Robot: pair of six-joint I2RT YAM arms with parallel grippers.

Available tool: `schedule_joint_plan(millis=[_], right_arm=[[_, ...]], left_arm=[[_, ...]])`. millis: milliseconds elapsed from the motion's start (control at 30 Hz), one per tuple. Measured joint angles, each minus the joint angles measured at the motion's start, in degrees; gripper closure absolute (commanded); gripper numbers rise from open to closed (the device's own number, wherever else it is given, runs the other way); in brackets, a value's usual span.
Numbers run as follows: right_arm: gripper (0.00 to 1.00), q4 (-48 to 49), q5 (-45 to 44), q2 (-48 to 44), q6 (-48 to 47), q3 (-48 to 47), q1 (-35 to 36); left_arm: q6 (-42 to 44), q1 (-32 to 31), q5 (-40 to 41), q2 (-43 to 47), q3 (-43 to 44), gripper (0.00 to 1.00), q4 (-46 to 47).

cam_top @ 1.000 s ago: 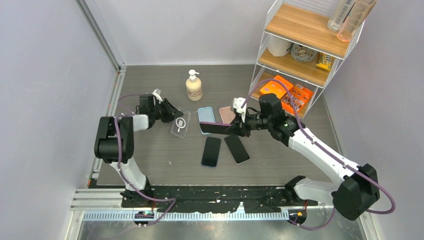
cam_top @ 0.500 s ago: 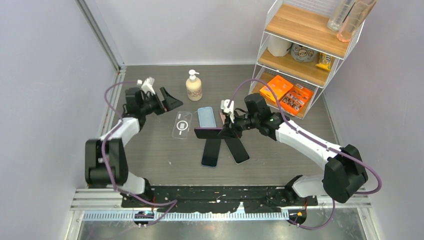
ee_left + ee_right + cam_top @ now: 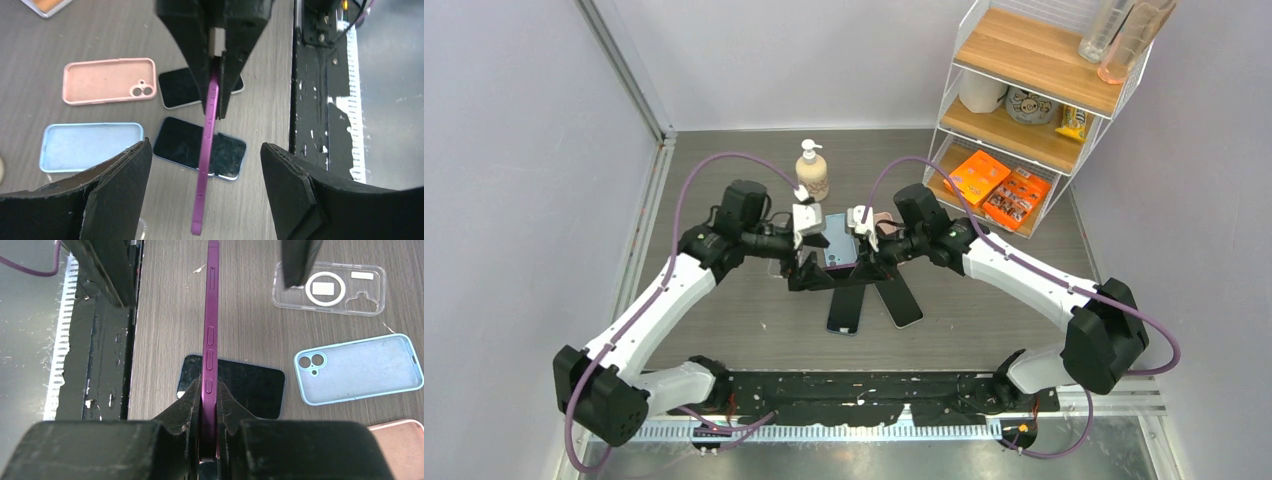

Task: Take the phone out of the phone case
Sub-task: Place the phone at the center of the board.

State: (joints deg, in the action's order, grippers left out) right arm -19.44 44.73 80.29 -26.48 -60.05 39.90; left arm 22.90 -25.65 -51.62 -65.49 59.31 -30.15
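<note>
Holds the slim purple phone (image 3: 210,330), apparently bare, on edge above the grey worktop (image 3: 165,300) in the clamped right fingers (image 3: 187,405), its free end between the wide-spread left fingers (image 3: 125,175), likely for a handover.

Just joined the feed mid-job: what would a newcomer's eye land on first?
The purple phone, held edge-up in mid-air by the shut right gripper, with the open left gripper straddling its free end. Below it, two dark phones lie on the table beside an empty pink case, blue case and clear case.
</note>
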Motion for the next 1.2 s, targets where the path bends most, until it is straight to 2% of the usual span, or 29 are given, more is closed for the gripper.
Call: schedule_joint_plan(millis=[133, 267, 300, 367, 400, 467, 500, 533, 567, 633, 733, 967, 1200], right_arm=[[0.95, -0.6, 1.1, -0.1, -0.2, 0.0, 0.1], [0.95, -0.8, 1.8, -0.3, -0.3, 0.0, 0.1], [0.95, -0.8, 1.9, -0.4, -0.3, 0.0, 0.1], [0.93, -1.5, 1.9, -1.0, -0.1, 0.2, -0.4], [0.9, -1.8, 1.8, -1.2, 0.0, 0.3, -0.8], [0.73, -2.2, 1.4, -1.7, 0.0, 0.5, -1.4], [0.54, -2.4, 1.3, -1.9, 0.1, 0.7, -1.5], [0.46, -2.2, 1.2, -2.1, 0.3, 1.0, -1.5], [0.33, -1.8, 1.2, -2.2, 0.9, 1.1, -1.5], [0.2, 0.5, 1.0, -3.3, 1.6, 2.2, -1.5], [0.12, 4.1, 0.6, -6.1, 3.5, 4.8, -2.4], [0.07, 9.4, 0.4, -8.3, 7.6, 7.3, -4.4], [0.03, 12.7, 0.2, -4.6, 9.8, 7.3, -4.4]], left_arm=[[4.4, -4.6, 3.9, -1.5, -0.2, 0.25, -3.5], [6.1, -7.2, 5.7, -4.8, -0.2, 0.45, -4.0], [6.2, -7.7, 5.9, -6.2, -0.1, 0.55, -4.1], [6.4, -8.1, 5.4, -8.5, 0.5, 0.98, -4.5], [6.2, -8.1, 5.3, -9.6, 1.0, 1.0, -4.6], [6.5, -8.1, 4.4, -11.4, 1.7, 1.0, -4.7], [6.3, -8.1, 3.9, -11.7, 1.7, 1.0, -4.6], [5.7, -7.9, 3.6, -11.9, 1.7, 1.0, -4.5], [4.6, -7.4, 3.6, -11.9, 1.3, 1.0, -4.1], [1.3, -5.9, 3.4, -11.6, -0.9, 1.0, -2.2], [-5.1, -0.8, 3.2, -10.2, -6.3, 1.0, 0.4], [-21.2, 12.7, 7.3, -10.8, -12.5, 1.0, 1.1], [-25.8, 18.2, 9.0, -12.2, -17.6, 1.0, -0.1]])
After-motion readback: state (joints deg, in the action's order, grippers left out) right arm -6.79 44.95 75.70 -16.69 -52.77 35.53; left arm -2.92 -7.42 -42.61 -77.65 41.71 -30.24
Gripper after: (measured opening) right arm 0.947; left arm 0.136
